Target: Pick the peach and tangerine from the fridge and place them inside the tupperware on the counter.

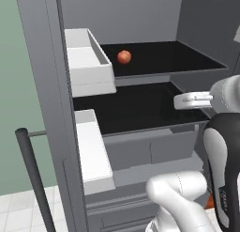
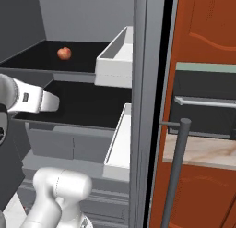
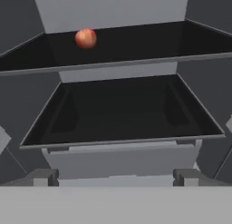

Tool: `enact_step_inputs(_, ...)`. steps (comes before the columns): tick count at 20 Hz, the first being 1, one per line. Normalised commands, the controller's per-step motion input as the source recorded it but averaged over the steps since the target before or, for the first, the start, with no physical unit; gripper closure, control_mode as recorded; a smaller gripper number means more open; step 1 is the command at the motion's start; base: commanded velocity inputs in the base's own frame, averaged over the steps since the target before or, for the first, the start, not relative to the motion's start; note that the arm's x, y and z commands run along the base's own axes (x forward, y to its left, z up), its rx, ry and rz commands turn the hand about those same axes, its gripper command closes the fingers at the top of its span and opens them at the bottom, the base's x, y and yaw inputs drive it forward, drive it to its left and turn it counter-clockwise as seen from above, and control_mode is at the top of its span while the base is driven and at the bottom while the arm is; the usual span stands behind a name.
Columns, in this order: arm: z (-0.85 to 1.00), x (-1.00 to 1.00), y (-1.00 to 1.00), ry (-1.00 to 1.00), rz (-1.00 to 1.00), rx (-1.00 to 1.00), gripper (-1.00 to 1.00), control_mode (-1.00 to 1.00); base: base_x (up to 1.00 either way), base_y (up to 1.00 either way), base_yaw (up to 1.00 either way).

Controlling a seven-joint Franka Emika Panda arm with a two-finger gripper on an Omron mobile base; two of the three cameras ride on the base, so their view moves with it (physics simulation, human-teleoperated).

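Note:
The peach (image 1: 124, 57) (image 2: 64, 53) (image 3: 85, 38), reddish-orange, rests alone on the upper black shelf of the open fridge (image 1: 42, 62) (image 2: 140, 84), toward the back. In the hand view my gripper (image 3: 115, 177) is open with nothing between its fingertips (image 3: 45, 177). It faces the empty middle shelf (image 3: 118, 109), below and short of the peach. My white hand (image 1: 192, 100) (image 2: 41, 101) hovers at the front edge of that middle shelf. The tangerine and the tupperware are out of view. A strip of the counter (image 2: 200, 151) lies to the right of the fridge.
White door bins (image 1: 89, 62) (image 2: 115, 56) hang on the open doors at both sides. Dark bar handles (image 1: 30, 174) (image 2: 177, 167) stand in front. Grey drawers (image 1: 150, 151) sit under the shelves. Red-brown cabinets (image 2: 203, 28) and a dark appliance (image 2: 207, 107) flank the right.

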Motion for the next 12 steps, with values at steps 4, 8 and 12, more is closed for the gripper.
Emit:
enact_step_inputs(4,0.29,0.33,0.15,-0.01,0.00,0.01,-1.00,-1.00,0.00,0.00,0.00)
enact_step_inputs(8,0.12,0.35,0.18,0.00,0.00,0.00,-1.00,-1.00,0.00,0.00,0.00)
enact_step_inputs(12,0.08,0.36,0.16,0.00,0.00,0.00,-1.00,-1.00,0.00,0.00,0.00)
